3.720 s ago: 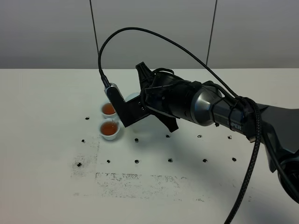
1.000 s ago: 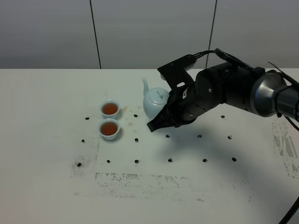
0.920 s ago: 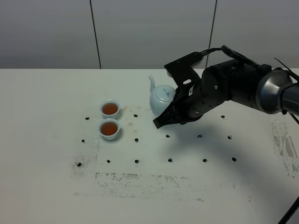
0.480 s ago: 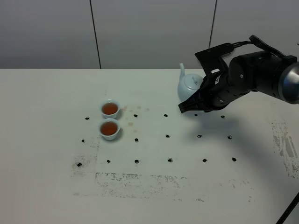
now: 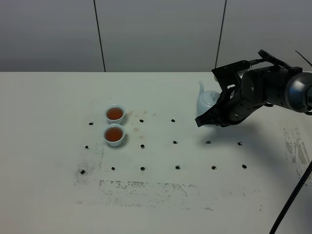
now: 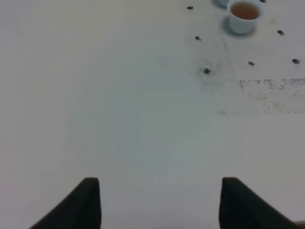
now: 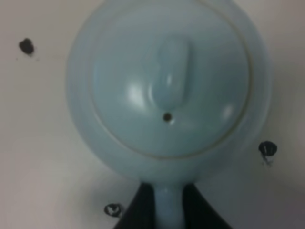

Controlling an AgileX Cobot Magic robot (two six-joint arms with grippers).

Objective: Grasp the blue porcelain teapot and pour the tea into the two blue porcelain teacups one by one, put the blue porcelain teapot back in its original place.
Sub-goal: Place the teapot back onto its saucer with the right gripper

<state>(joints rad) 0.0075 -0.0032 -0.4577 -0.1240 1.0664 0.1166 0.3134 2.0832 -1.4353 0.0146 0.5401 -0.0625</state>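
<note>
The blue porcelain teapot [image 5: 206, 101] is upright at the right back of the table, spout to the left, partly hidden by my right arm. My right gripper [image 5: 210, 116] is shut on its loop handle. In the right wrist view I look down on the lid and knob of the teapot [image 7: 167, 90], with the handle pinched in the gripper [image 7: 167, 212]. I cannot tell whether the pot rests on the table. The two blue porcelain teacups [image 5: 115, 113] [image 5: 114, 134] stand at the left, both holding amber tea. My left gripper [image 6: 159, 205] is open and empty over bare table.
The white table [image 5: 161, 204] carries a grid of black dots and grey scuff marks near the front. A few tea drops lie just right of the cups. The left wrist view shows one cup [image 6: 244, 14] and part of the other far off.
My right arm has carried the teapot from beside the cups to the right and back, upright again after tilting over the cups. The cups have not moved.
</note>
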